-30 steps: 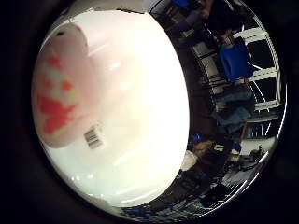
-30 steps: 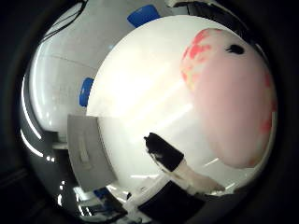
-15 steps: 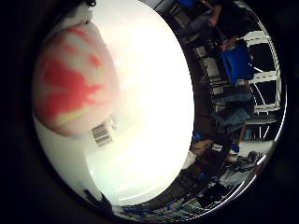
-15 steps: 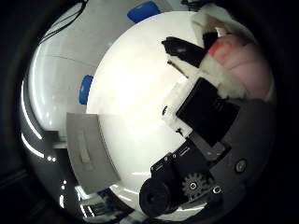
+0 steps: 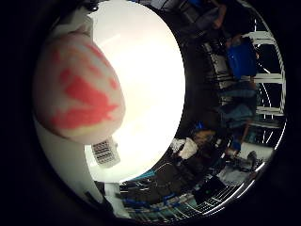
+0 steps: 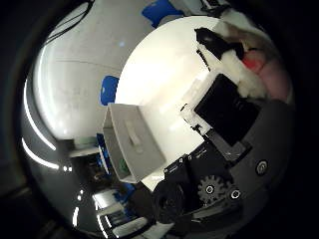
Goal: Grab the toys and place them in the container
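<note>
Close against the palm, the pink-and-red toy (image 5: 77,89) now fills more of the view, the hand (image 6: 224,107) curled round it; the container (image 6: 132,144) waits near the table (image 5: 150,70) edge.

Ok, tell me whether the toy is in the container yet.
Out. The pink toy sits against the hand, above the table; the grey container stands apart.

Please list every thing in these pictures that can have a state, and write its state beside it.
pink and white toy: close to the palm, the hand's fingers curled round it.
hand: shut on the toy.
grey container: on the white table, open; contents unclear.
barcode tag: hanging by the toy.
</note>
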